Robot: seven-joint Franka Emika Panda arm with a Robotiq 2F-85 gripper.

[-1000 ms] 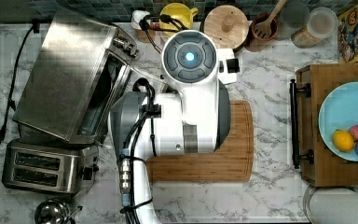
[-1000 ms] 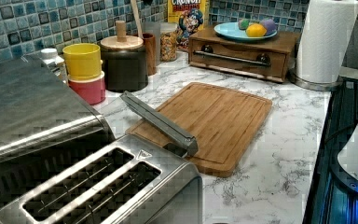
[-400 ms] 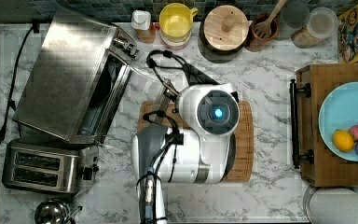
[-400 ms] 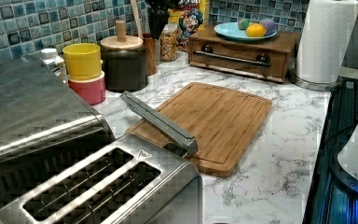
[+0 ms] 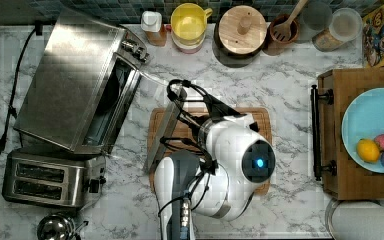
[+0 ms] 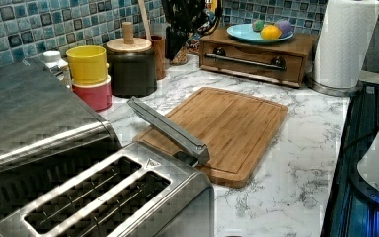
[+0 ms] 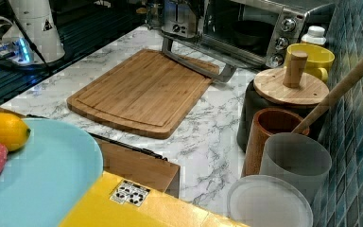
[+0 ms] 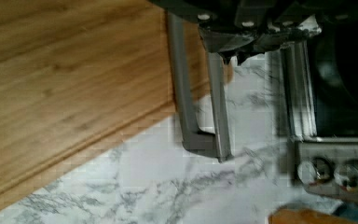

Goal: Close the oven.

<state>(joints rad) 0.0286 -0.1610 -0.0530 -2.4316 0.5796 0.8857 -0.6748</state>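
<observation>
A: Left view, front first?
B: Two-slot toaster [image 6: 103,197] is nearest. The oven [image 6: 29,118] is right behind it, on the left view's left.
A: Oven door?
B: Open, dropped flat. The bar handle [image 6: 170,131] sticks out over the near corner of the cutting board [image 6: 232,123]. In the top view the oven [image 5: 75,75] sits angled at the counter's left end, with its handle [image 5: 162,130] lying over the board's left edge.
A: Arm?
B: In the top view the white arm [image 5: 230,170] is over the board. The gripper [image 6: 185,27] hangs dark at the back of the left view, above the counter and well apart from the handle. Spread or pressed together, can't tell.
A: Wrist view?
B: It looks down past the handle [image 8: 200,107] at the marble, the board edge and the oven knobs [image 8: 335,172].
A: Further back?
B: Yellow cup [image 6: 86,64] stacked on a pink bowl [image 6: 94,95], next to a dark canister [image 6: 131,69] with a wooden lid. Then a wooden box [image 6: 256,54] carrying a blue plate [image 6: 254,33] of fruit, with a paper towel roll [image 6: 345,42] on the left view's right.
</observation>
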